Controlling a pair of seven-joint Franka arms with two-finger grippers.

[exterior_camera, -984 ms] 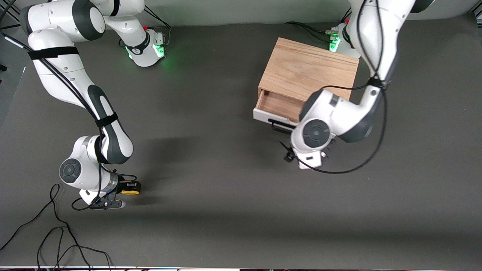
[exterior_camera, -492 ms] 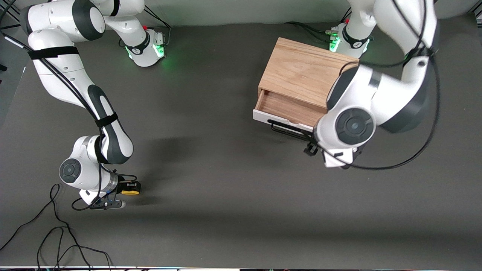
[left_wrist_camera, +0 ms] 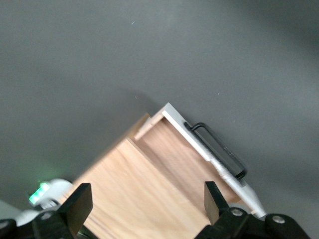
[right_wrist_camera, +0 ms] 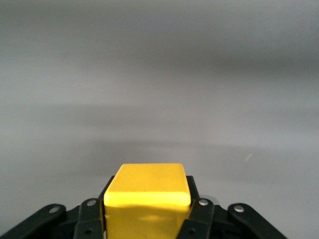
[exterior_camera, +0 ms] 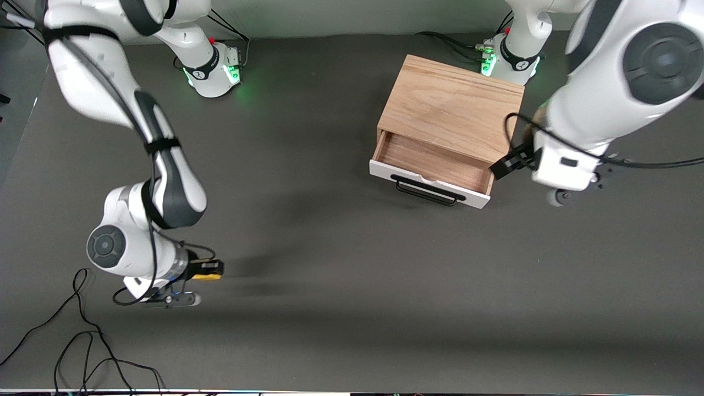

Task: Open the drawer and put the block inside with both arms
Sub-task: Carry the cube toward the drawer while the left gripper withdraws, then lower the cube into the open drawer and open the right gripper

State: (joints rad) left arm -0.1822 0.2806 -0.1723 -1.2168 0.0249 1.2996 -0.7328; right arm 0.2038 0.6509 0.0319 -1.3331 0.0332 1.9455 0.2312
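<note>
Left tool (left_wrist_camera: pixel 144 201) lifted off drawer (exterior_camera: pixel 434 165), fingers wide; right tool (exterior_camera: pixel 206 270) clamps block (right_wrist_camera: pixel 147 191).

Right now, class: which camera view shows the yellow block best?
The right wrist view: the block fills the foreground, clamped in the right gripper. The front view shows only a yellow sliver at that gripper, over the table. The left wrist view shows none of it.

Two robot arms are seen, the left arm (exterior_camera: pixel 616 82) and the right arm (exterior_camera: pixel 159 170). One wooden box (exterior_camera: pixel 451 110), one drawer (exterior_camera: pixel 434 168), one yellow block (exterior_camera: pixel 208 273) and two green lights are counted
</note>
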